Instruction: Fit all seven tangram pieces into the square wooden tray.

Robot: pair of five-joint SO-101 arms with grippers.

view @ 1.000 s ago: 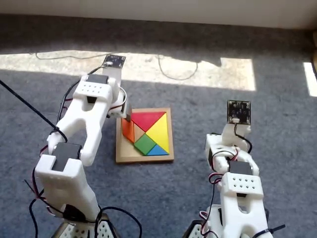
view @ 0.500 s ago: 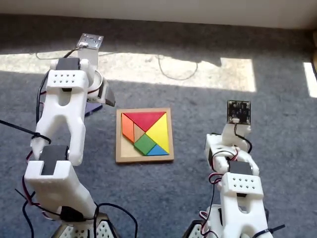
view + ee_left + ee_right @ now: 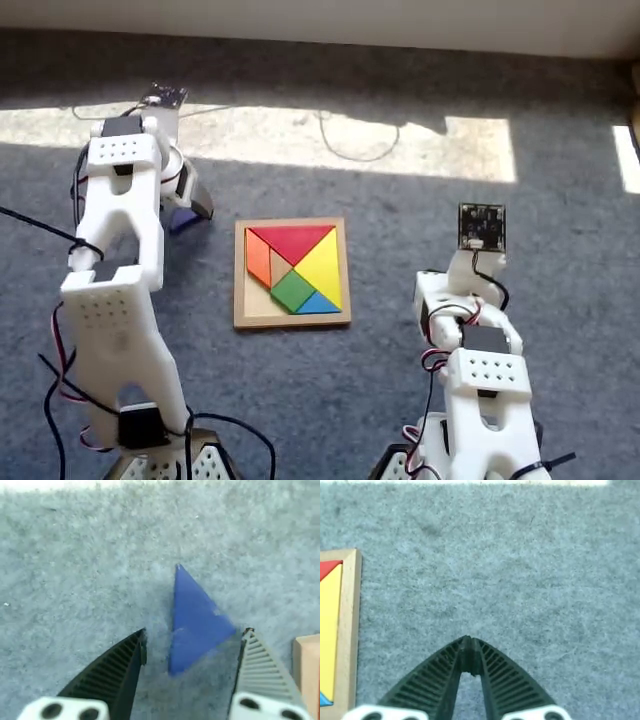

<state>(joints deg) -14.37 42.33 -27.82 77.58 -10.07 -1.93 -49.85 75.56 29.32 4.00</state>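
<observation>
The square wooden tray (image 3: pixel 241 318) lies on the grey carpet and holds red, yellow, orange, green, light blue and tan pieces. A dark blue triangle (image 3: pixel 195 618) lies flat on the carpet to the tray's left, partly hidden under the left arm in the high view (image 3: pixel 181 218). My left gripper (image 3: pixel 194 637) hangs open just over it, one finger on each side, not touching. The tray's corner (image 3: pixel 307 670) shows beside the grey finger. My right gripper (image 3: pixel 469 645) is shut and empty over bare carpet, right of the tray (image 3: pixel 351 630).
A thin cable (image 3: pixel 340 150) runs across the sunlit strip of carpet behind the tray. The right arm (image 3: pixel 475 340) is folded back at the near right. Open carpet lies in front of the tray and between the arms.
The left arm has swung away from the tray's left edge, out to the left and back, and its gripper now sits over the dark blue triangle. The right arm has stayed still.
</observation>
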